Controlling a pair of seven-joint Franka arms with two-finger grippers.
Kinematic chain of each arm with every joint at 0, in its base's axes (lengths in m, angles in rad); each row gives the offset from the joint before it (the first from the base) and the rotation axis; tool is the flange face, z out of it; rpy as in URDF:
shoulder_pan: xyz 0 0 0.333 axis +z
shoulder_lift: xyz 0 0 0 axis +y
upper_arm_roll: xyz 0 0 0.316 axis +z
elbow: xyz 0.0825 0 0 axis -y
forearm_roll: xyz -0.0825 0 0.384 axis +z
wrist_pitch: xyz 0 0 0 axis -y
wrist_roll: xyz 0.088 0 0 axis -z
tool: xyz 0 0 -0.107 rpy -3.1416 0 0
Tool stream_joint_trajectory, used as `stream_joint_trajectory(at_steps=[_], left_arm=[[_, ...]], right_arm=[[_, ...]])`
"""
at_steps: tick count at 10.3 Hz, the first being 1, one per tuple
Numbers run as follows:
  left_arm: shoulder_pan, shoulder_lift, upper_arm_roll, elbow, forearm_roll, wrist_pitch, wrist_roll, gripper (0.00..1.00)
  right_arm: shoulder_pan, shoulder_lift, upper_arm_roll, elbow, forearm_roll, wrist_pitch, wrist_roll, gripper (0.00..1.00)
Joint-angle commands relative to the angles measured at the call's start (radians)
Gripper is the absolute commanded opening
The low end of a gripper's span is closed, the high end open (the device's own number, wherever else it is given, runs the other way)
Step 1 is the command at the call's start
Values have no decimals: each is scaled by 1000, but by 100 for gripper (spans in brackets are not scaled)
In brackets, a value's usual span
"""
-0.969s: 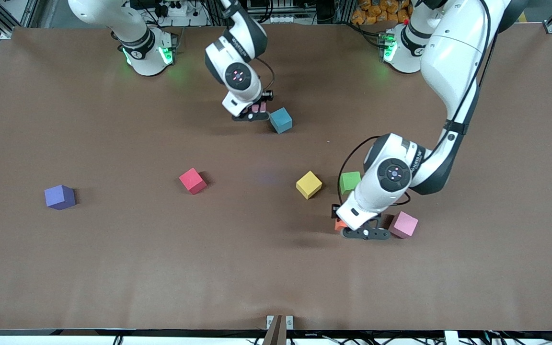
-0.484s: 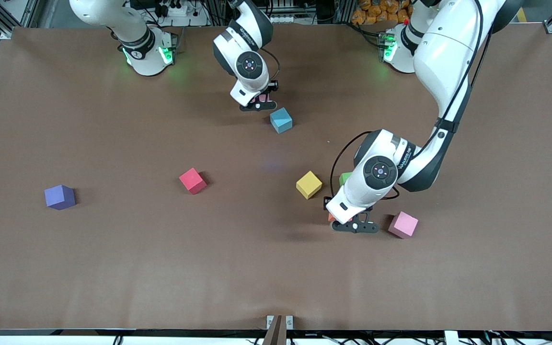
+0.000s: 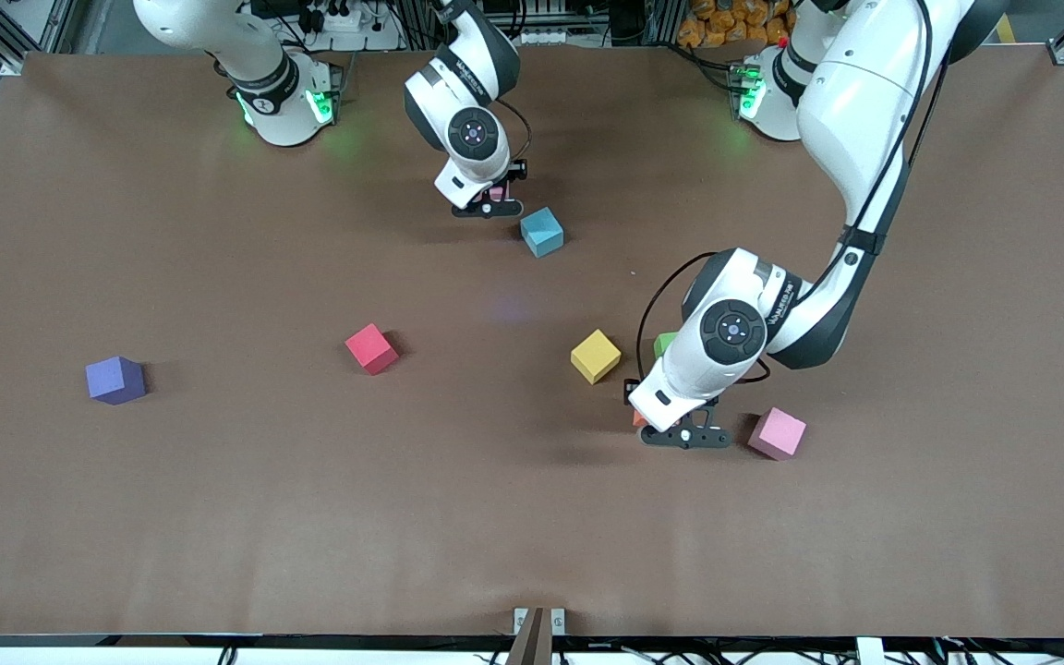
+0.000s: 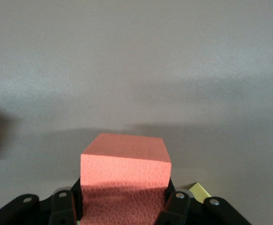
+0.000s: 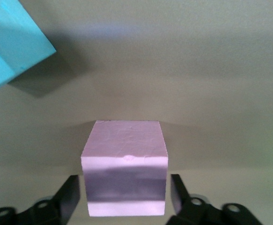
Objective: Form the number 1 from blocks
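Note:
My right gripper [image 3: 488, 207] stands open around a pink block [image 5: 124, 164], with a gap at each finger [image 5: 70, 197]; the block rests on the table beside the blue block [image 3: 542, 231], slightly farther from the front camera. My left gripper [image 3: 684, 436] is shut on the orange block [image 4: 124, 173], low over the table between the yellow block [image 3: 595, 356] and the other pink block [image 3: 778, 432]. The left arm half hides the green block [image 3: 664, 344]. The red block [image 3: 371, 348] and the purple block [image 3: 115, 380] lie toward the right arm's end.
The brown table [image 3: 310, 517] stretches bare along the edge nearest the front camera. Both arm bases stand at the table's back edge. A corner of the blue block [image 5: 10, 42] shows in the right wrist view.
The right gripper has opened and let go of the pink block after shifting slightly from the blue block. The left gripper carried the orange block away from the pink block, then stopped.

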State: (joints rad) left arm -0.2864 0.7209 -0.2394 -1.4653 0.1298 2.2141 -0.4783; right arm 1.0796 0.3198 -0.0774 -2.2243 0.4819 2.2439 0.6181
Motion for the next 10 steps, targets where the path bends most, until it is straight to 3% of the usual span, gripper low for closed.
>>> stream_joint_trajectory(at_steps=[1, 3, 5, 10], left_arm=[[-26, -35, 2, -9, -13, -19, -45, 0], [-71, -44, 3, -10, -13, -19, -121, 0], [-134, -44, 3, -10, -4, -19, -204, 0], [-364, -41, 3, -9, -13, -62, -460, 0]], right_arm=[[-93, -115, 7, -3, -28, -90, -24, 100], [-214, -172, 7, 67, -115, -256, -122, 100], [-330, -169, 4, 193, -210, -393, -130, 100], [-622, -139, -24, 340, -235, -403, -127, 100]])
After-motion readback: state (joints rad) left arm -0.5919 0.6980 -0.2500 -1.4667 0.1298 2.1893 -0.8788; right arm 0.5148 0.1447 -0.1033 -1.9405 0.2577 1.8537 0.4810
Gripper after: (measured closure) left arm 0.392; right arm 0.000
